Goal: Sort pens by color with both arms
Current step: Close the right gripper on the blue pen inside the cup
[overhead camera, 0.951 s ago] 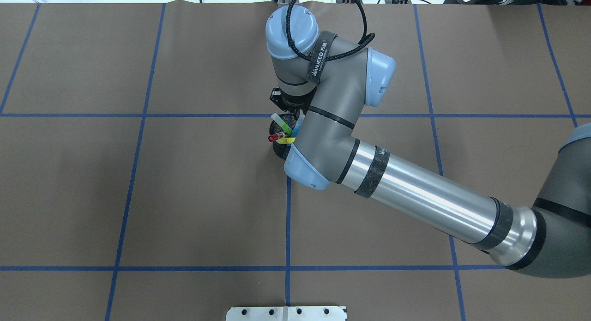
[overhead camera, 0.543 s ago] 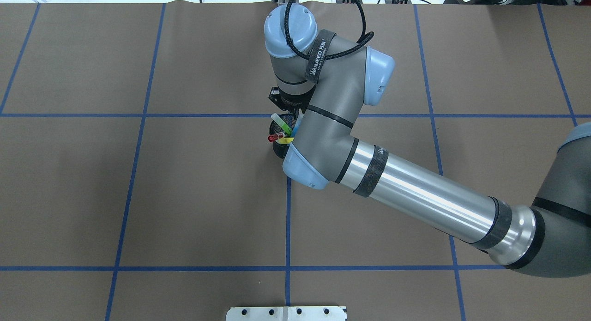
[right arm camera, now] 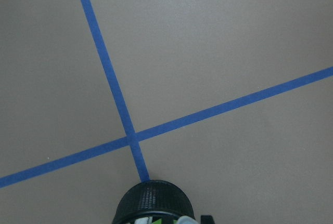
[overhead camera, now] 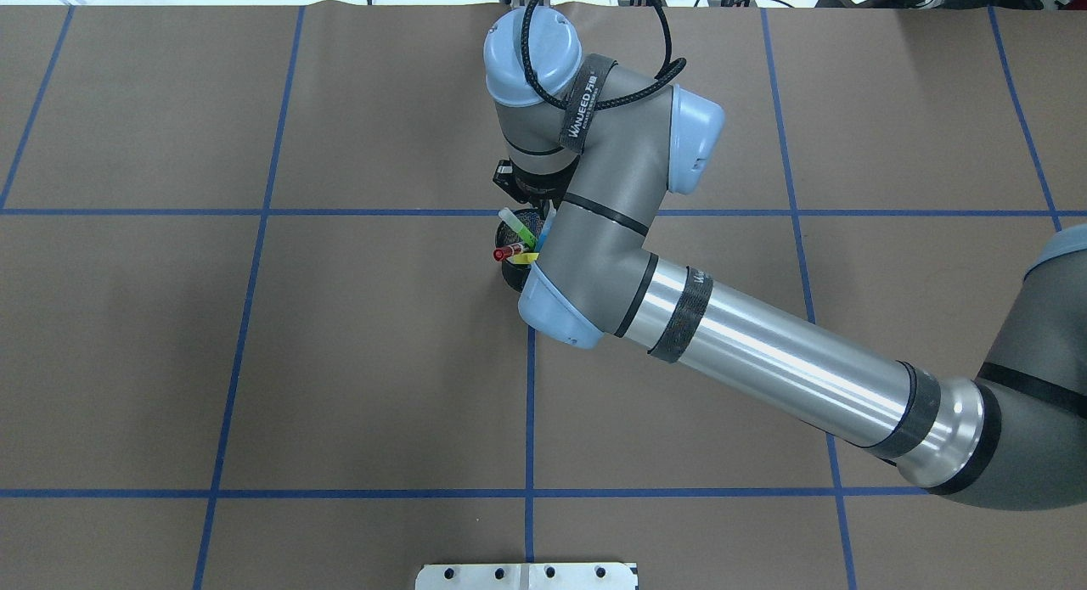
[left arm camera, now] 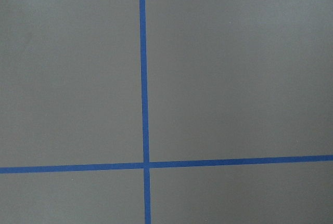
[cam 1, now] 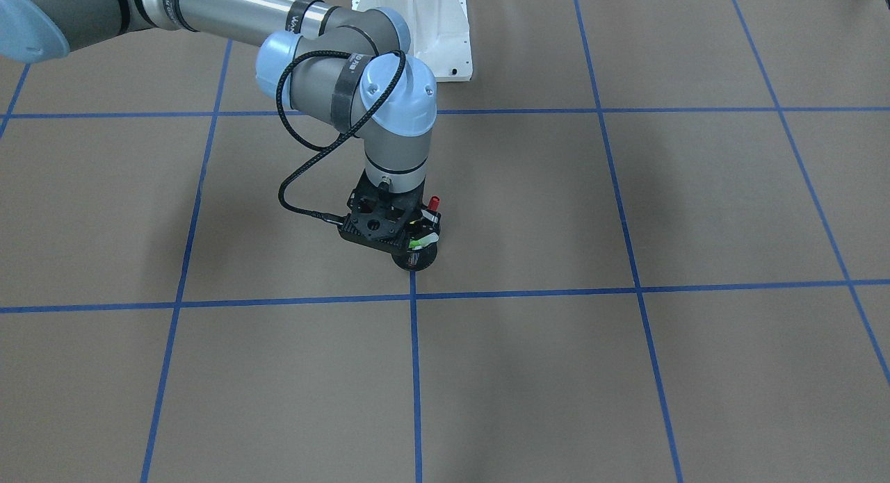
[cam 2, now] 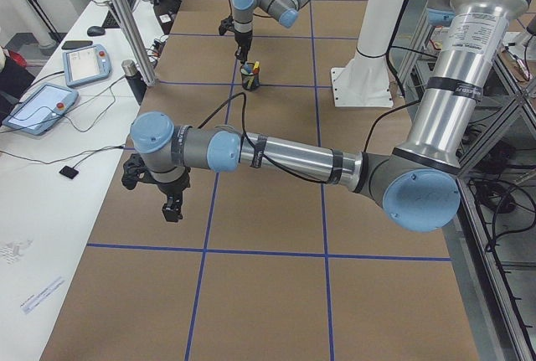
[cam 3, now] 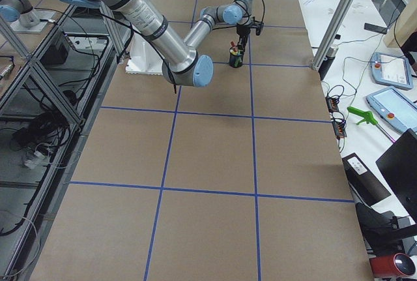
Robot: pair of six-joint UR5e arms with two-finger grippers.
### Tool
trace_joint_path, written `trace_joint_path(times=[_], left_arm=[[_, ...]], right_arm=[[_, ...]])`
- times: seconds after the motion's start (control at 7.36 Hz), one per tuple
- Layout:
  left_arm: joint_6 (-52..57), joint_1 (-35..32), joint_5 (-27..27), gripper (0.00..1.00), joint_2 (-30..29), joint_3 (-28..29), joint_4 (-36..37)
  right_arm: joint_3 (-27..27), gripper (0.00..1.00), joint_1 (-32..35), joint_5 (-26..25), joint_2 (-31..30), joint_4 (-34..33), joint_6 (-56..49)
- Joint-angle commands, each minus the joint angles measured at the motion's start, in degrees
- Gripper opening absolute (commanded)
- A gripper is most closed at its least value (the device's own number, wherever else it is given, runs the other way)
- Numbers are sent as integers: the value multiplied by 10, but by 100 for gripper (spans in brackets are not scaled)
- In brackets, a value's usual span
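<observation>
A black mesh cup [overhead camera: 512,276] stands at the table's middle, beside a crossing of blue tape lines. The pens lean in it: a lime green one [overhead camera: 518,225], a white one with a red cap [overhead camera: 503,253], a yellow one [overhead camera: 528,257] and a blue one [overhead camera: 548,227]. My right gripper [cam 1: 402,234] hangs straight down over the cup; its fingers are part open. The right wrist view catches the cup's rim [right arm camera: 154,203] at its bottom edge. My left gripper [cam 2: 172,208] shows only in the exterior left view, high over bare table far from the cup.
The white base pedestal [cam 1: 417,24] sits at the robot's side of the table. Blue tape lines [overhead camera: 528,403] divide the brown surface into squares. A side desk with tablets [cam 2: 33,105] and an upright post [cam 2: 126,18] runs along the table's far side.
The right arm's wrist has crept slightly to the view's left over the cup. The pens and cup have not moved.
</observation>
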Motion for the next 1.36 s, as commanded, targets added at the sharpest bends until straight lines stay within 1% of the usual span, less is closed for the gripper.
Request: trace_joint_path(times=[0.0,0.14,0.41,0.54,0.68,0.95,1.09,1.22], left_arm=[[-23,0,-4,100,-6,-7,3],[-62,3,-5,100,-6,-23,2],[-112,15,-5,100,-6,-46,2],[-133,26,-8,100,-6,-57,2],[-156,38,-18,100,-6,-65,0],[-187,48,-19,100,-7,-75,-3],[-223,65,-19,100,-7,-93,-4],[-278,97,-19,100,-7,-120,-4]], right_arm=[[0,30,0,0,0,0,0],[0,30,0,0,0,0,0],[0,15,0,0,1,0,1],[-1,13,0,0,2,0,3],[0,12,0,0,2,0,4],[10,12,17,4,9,-1,7],[18,12,31,5,21,-16,7],[37,12,48,10,30,-43,7]])
